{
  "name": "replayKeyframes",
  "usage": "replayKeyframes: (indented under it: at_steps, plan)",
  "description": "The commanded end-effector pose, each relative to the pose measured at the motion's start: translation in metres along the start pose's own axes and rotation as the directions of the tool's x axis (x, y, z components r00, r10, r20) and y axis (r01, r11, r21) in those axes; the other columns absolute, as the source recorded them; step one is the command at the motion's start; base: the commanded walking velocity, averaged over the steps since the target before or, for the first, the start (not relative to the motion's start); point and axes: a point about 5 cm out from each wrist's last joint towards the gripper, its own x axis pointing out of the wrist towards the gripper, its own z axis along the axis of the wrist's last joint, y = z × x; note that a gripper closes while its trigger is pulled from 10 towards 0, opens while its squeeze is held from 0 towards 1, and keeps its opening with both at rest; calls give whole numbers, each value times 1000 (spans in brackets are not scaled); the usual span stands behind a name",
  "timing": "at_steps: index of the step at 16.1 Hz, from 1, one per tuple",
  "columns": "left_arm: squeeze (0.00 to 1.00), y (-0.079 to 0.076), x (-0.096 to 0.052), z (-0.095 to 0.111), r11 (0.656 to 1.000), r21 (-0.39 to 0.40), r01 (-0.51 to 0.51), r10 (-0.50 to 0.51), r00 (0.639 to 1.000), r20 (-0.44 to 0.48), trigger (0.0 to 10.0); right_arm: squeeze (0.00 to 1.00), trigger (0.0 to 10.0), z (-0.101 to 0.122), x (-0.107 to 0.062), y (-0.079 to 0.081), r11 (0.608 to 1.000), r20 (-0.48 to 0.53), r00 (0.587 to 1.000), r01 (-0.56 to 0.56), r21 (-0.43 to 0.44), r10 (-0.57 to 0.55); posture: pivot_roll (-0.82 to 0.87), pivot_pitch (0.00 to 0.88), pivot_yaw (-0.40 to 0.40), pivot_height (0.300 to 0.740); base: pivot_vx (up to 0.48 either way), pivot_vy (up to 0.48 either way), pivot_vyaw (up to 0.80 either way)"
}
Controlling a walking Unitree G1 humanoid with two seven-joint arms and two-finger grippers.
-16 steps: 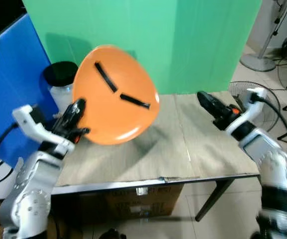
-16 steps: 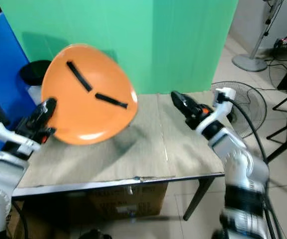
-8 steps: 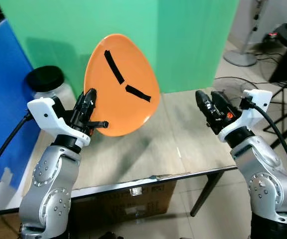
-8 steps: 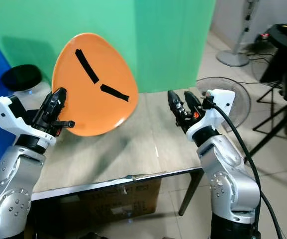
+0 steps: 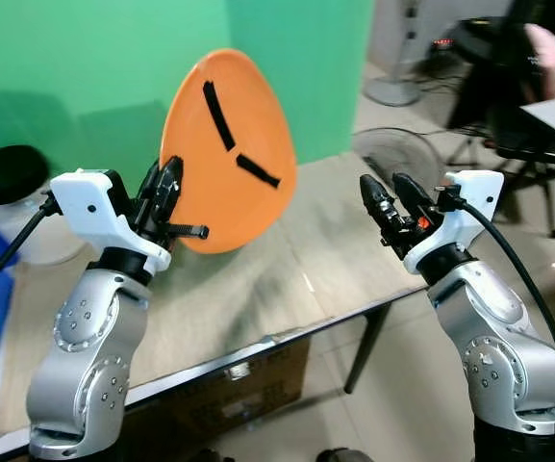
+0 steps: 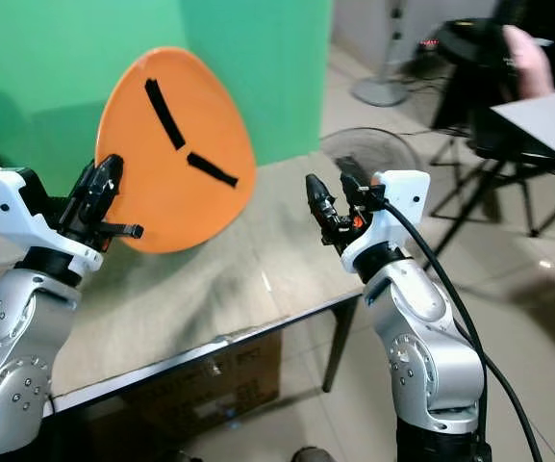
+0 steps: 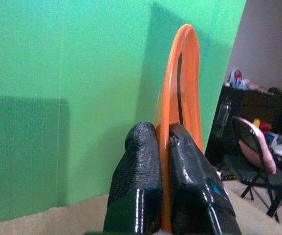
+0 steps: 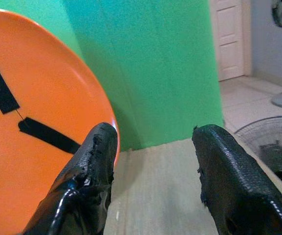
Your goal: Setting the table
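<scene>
plate (image 5: pixel 227 144) upright, pinched by left claw (image 5: pixel 164 188) | right claw (image 5: pixel 385 196) spread, empty

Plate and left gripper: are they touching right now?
Touching. In the left wrist view the two black fingers are shut on the orange plate's rim, with no gap either side. The left gripper holds it upright above the table.

Both arms are silver metal, built of rounded joint housings dotted with small screws. Each wrist carries a white angular camera block trailing a black cable. The jaws are long, black and rough-textured; the right gripper (image 5: pixel 389 196) shows an orange spot at its base.
</scene>
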Motion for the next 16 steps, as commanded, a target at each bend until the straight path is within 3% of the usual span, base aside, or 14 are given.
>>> replayKeyframes:
  at_steps: [1, 3, 6, 7, 13, 16]
  plan:
    - [0, 2, -3, 10, 999, 33, -9, 8, 999, 40, 10000, 0, 10000, -1, 0, 2, 1000, -3, 1000, -13, -12, 12, -87, 12, 48, 740, 0, 0, -800]
    - [0, 11, -9, 5, 994, 88, -69, 70, 998, 1, 10000, 0, 10000, -2, 0, 3, 999, -8, 1000, -27, -41, 27, -82, 9, 40, 740, 0, 0, -800]
    - [0, 14, -16, 3, 992, 59, -110, 111, 994, -4, 10000, 0, 10000, -5, 2, 2, 998, -23, 999, -34, -46, 33, -63, 0, 20, 740, 0, 0, -800]
    - [0, 14, -16, 3, 985, 124, -120, 121, 993, 2, 10000, 0, 10000, -8, 3, 0, 998, -38, 999, -37, -59, 35, -60, 0, 18, 740, 0, 0, -800]
    - [0, 16, -13, -12, 968, 195, -157, 177, 980, -90, 10000, 0, 10000, -18, 3, -7, 993, -72, 997, 1, -120, -9, -70, 0, 49, 740, 0, 0, -800]
    - [0, 17, -14, -13, 959, 221, -177, 199, 977, -81, 10000, 0, 10000, -16, -1, -8, 991, -56, 998, 15, -136, -23, -87, 0, 56, 740, 0, 0, -800]
